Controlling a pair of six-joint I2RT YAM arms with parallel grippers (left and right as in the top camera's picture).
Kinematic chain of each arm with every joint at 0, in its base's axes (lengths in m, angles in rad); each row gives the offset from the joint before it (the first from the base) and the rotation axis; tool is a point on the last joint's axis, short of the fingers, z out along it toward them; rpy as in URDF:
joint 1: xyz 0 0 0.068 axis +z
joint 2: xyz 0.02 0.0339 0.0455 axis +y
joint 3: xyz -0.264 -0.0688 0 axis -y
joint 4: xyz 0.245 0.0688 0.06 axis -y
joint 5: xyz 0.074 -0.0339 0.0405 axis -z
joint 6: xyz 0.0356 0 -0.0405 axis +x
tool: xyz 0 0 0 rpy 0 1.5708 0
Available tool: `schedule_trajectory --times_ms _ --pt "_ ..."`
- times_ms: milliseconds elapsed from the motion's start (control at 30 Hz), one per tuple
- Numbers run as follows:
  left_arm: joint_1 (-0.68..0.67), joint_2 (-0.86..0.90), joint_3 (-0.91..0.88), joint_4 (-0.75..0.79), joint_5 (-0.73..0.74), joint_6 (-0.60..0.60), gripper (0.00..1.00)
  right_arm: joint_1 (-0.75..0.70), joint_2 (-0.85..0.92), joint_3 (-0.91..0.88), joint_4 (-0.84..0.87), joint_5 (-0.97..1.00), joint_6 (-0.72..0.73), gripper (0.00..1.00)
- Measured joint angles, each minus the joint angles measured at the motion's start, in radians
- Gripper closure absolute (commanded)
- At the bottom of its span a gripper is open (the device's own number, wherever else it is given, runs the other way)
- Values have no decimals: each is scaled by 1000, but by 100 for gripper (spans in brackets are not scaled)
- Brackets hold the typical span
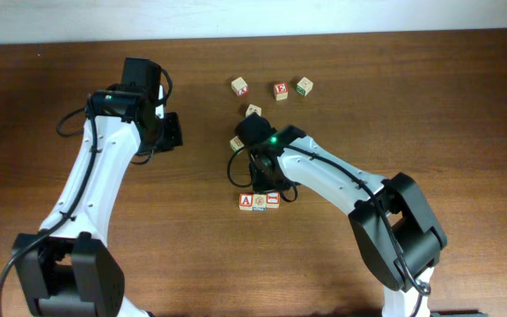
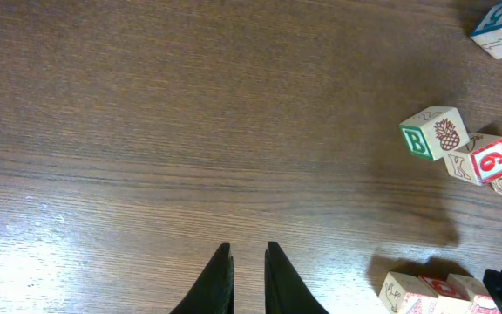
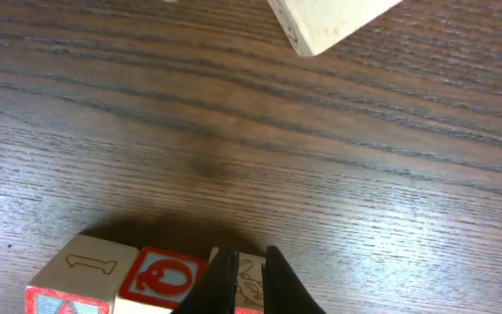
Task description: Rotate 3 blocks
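Near the middle of the table (image 1: 465, 106), the three blocks (image 1: 260, 202) sit touching in a row. Low down just behind one end is the right gripper (image 3: 247, 255), fingers pinched narrow on nothing; the left gripper (image 2: 248, 247), equally narrow and empty, hangs well apart.

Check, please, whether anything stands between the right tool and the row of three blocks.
Nothing visible does: the right tool is low down just behind one end of the row, and the loose blocks lie apart.

White links (image 1: 91, 189), black joints (image 1: 403, 224), looped black cables (image 1: 67, 119), green LEDs (image 1: 272, 138), tapered black jaws.
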Motion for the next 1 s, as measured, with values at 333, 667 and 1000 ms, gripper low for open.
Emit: schedule_trajectory --times_ms 333,667,1000 --pt "0 0 0 0 0 0 88 0 0 -3 -12 -29 0 87" --pt "0 0 0 0 0 0 87 0 0 -3 -19 -44 0 88" --pt "0 0 0 1 0 0 86 0 0 -3 -26 -63 1 81"
